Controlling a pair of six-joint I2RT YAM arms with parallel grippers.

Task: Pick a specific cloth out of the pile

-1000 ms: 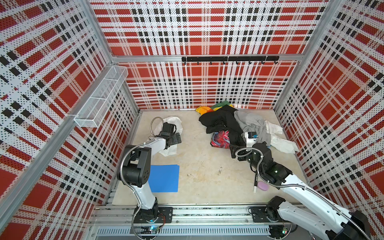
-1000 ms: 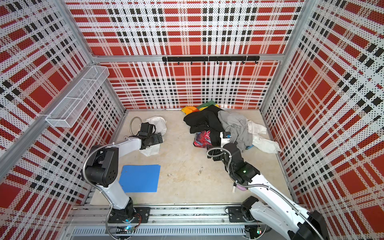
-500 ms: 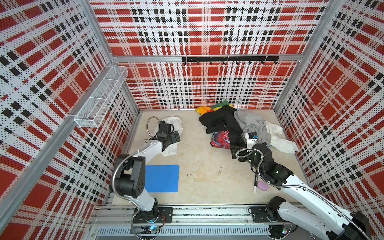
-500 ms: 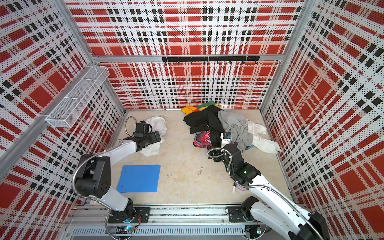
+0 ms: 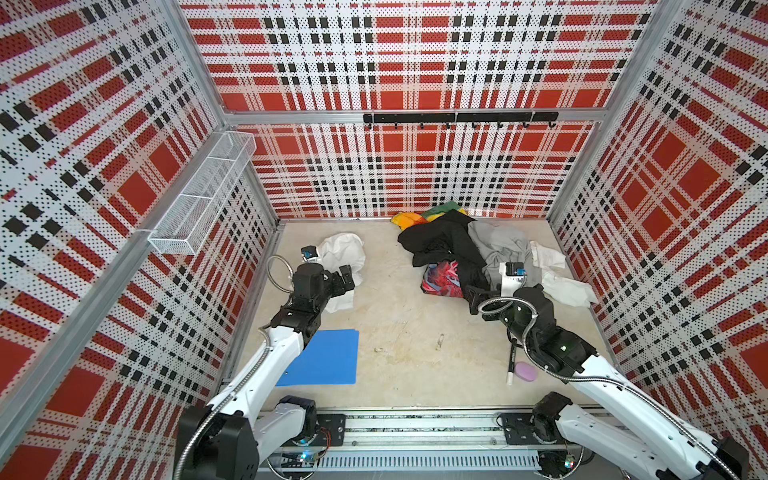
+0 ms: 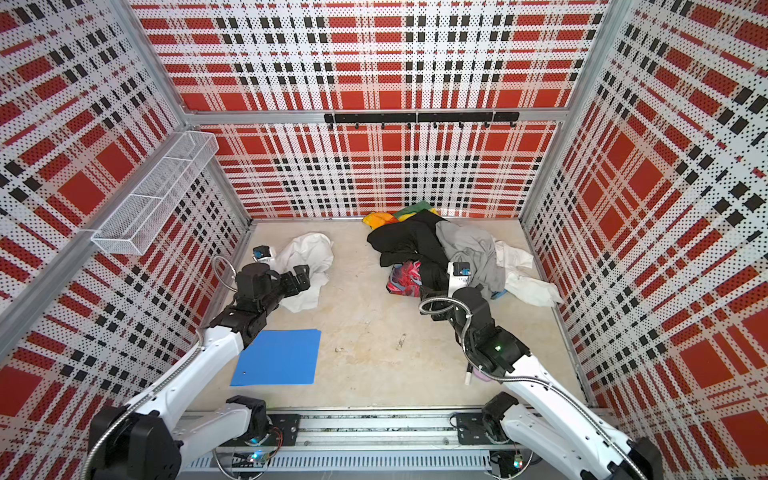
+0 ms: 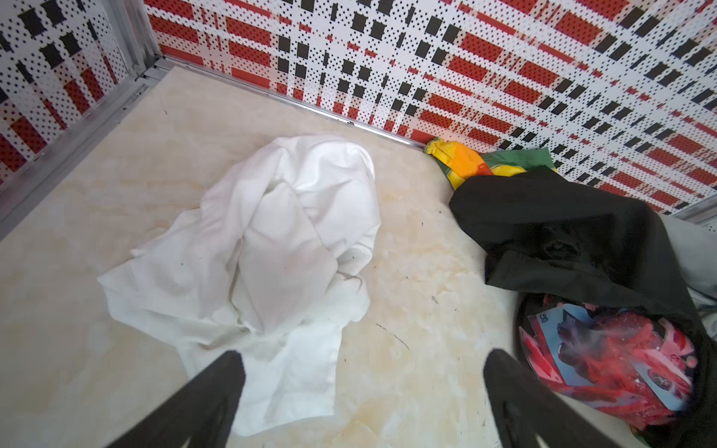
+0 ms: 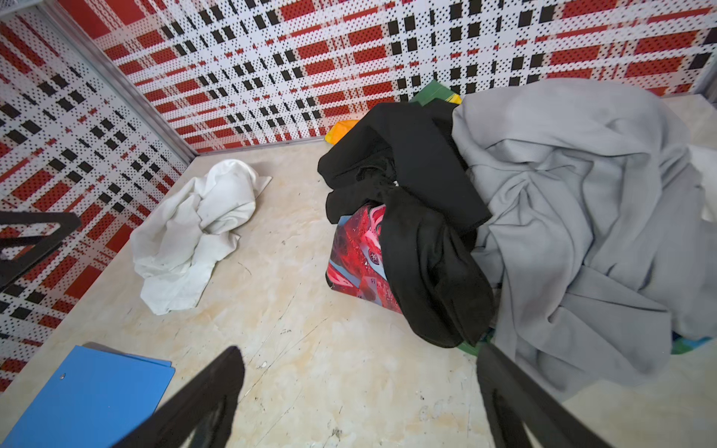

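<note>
The cloth (image 5: 343, 251) (image 6: 307, 253) is a crumpled white garment lying flat on the beige floor, apart from the pile (image 5: 446, 243), to its left. My left gripper (image 5: 347, 276) (image 7: 361, 372) hovers open over its near edge; one finger (image 7: 223, 382) overlaps the white fabric and nothing is gripped. The pile (image 8: 426, 217) holds black, light grey, red-patterned and rainbow cloths against the back wall. My right gripper (image 5: 478, 303) (image 8: 359, 372) stands open at the pile's front edge, with bare floor between its fingers.
More white fabric (image 5: 563, 286) trails from the pile's right side. A blue mat (image 5: 328, 357) lies front left, under the left arm. A marker (image 5: 511, 365) and a pink object (image 5: 525, 371) lie by the right arm. A wire basket (image 5: 203, 199) hangs on the left wall.
The left arm's elbow has dropped and stretched out low toward the front left, while its open gripper stays by the white cloth. The right arm has shifted slightly to the right.
</note>
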